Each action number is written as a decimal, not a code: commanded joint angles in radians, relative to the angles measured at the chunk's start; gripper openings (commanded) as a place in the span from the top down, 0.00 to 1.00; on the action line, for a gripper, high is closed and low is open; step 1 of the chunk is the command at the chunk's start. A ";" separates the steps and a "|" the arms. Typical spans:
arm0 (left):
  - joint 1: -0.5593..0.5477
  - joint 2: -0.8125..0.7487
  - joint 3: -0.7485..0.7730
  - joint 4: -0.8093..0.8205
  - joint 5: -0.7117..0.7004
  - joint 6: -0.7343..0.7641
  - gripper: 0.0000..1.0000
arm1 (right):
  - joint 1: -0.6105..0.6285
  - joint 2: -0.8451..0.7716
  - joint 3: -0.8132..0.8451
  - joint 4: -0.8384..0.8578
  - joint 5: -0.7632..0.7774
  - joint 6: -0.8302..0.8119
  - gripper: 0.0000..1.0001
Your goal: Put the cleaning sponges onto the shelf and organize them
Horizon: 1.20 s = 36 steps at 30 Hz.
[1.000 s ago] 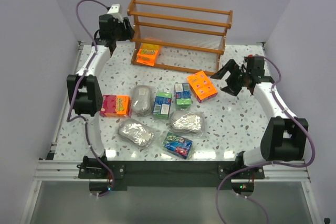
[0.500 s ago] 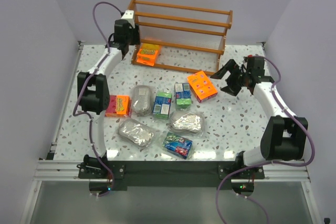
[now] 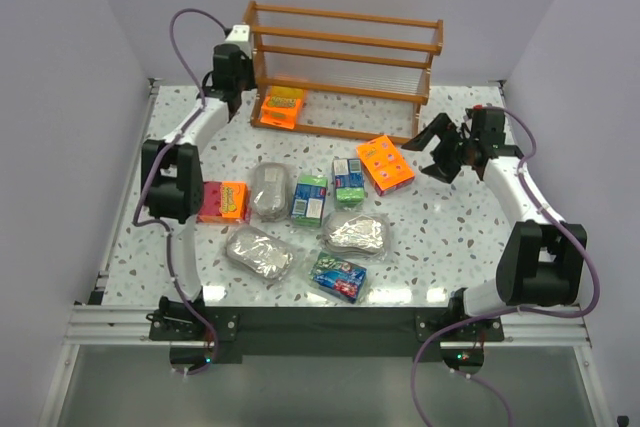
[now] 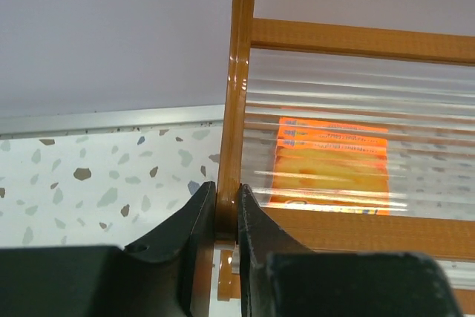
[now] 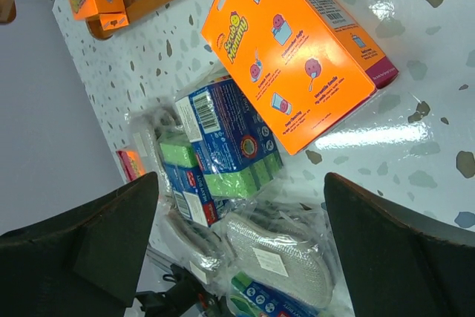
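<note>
Now my left gripper (image 4: 226, 209) pinches the thin corner post (image 4: 237, 72) of the shelf (image 3: 345, 15), which looks stiff and easy to hold, at the back of the tabletop (image 3: 450, 237), while my right gripper (image 3: 437, 152) hangs wide open and empty near an orange pack (image 3: 385, 164).

I see walls (image 3: 60, 97) plain pale lavender, three sides | table (image 3: 450, 237) white speckled terrazzo, glossy | aluminium rail (image 3: 110, 325) along its near edge | light even
</note>
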<state>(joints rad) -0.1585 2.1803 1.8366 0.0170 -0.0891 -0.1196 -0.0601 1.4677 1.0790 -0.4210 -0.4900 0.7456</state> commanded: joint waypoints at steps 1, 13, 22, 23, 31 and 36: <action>-0.010 -0.102 -0.094 0.014 0.012 -0.025 1.00 | -0.004 -0.017 0.025 0.019 -0.024 0.005 0.04; -0.055 -0.345 -0.355 0.021 0.068 -0.170 1.00 | -0.006 -0.003 0.064 -0.061 0.068 -0.069 0.04; -0.047 -0.422 -0.379 -0.061 0.020 -0.239 0.67 | 0.002 0.065 0.176 -0.188 0.255 -0.230 0.06; -0.047 -0.441 -0.398 -0.061 0.014 -0.245 0.54 | 0.008 0.072 0.180 -0.193 0.258 -0.239 0.06; 0.036 -0.649 -0.459 -0.189 -0.085 -0.304 0.10 | 0.081 0.085 0.194 -0.202 0.318 -0.281 0.06; 0.143 -0.735 -0.503 -0.432 -0.091 -0.264 0.10 | 0.117 0.074 0.171 -0.208 0.324 -0.290 0.05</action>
<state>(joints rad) -0.0776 1.4864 1.3766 -0.2192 -0.1635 -0.3859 0.0460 1.5600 1.2335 -0.6189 -0.1913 0.4854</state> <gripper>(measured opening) 0.905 0.946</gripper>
